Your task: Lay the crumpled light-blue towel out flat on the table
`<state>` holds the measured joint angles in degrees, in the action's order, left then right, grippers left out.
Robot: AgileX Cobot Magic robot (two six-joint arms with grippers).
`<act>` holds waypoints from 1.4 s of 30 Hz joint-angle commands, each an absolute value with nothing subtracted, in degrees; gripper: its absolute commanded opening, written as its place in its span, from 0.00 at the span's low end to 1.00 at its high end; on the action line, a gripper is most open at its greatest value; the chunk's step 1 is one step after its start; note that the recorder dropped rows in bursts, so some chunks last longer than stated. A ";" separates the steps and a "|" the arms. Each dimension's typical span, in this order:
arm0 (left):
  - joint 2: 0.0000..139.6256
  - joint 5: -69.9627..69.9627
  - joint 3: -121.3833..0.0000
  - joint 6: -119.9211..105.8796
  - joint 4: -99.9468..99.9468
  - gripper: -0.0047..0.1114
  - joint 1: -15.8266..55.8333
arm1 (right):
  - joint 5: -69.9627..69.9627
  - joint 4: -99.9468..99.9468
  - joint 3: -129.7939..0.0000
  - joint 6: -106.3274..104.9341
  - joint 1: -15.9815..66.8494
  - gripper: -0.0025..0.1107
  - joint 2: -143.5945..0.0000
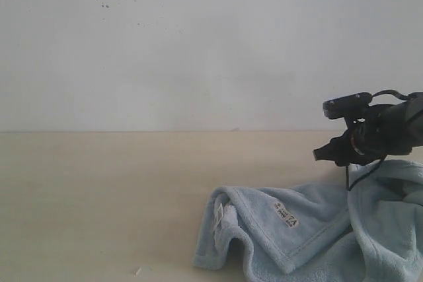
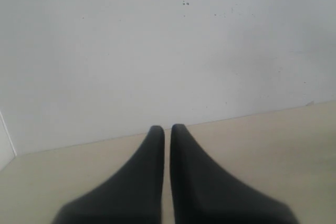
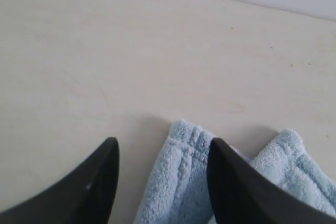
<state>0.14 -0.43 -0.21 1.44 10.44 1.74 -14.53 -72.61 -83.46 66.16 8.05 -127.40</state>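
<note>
The light-blue towel (image 1: 317,229) lies crumpled and folded over itself at the front right of the beige table (image 1: 99,189), its white label (image 1: 286,214) facing up. My right gripper (image 1: 322,154) hovers just above the towel's far right part. In the right wrist view this gripper (image 3: 164,142) is open, and a hemmed corner of the towel (image 3: 184,177) lies on the table between its black fingers, which do not pinch it. My left gripper (image 2: 168,128) is shut with nothing in it, over bare table (image 2: 273,140); it is out of the exterior view.
A plain white wall (image 1: 198,44) with a few dark specks stands behind the table's far edge. Bare table surface stretches left of the towel and behind it.
</note>
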 commanded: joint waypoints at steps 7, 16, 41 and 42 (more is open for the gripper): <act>0.00 -0.88 0.00 1.39 9.91 0.08 1.66 | -15.16 -71.25 -85.20 65.38 7.90 0.46 -130.36; 0.00 -0.88 0.00 1.39 9.91 0.08 1.66 | -15.86 -70.62 -86.04 65.38 7.33 0.30 -132.82; 0.00 -0.88 0.00 1.39 9.91 0.08 1.66 | -10.59 -69.55 -62.65 64.13 0.46 0.02 -101.22; 0.00 -0.88 0.00 1.39 9.91 0.08 1.66 | -10.09 -69.55 -58.82 65.95 -1.50 0.02 -96.98</act>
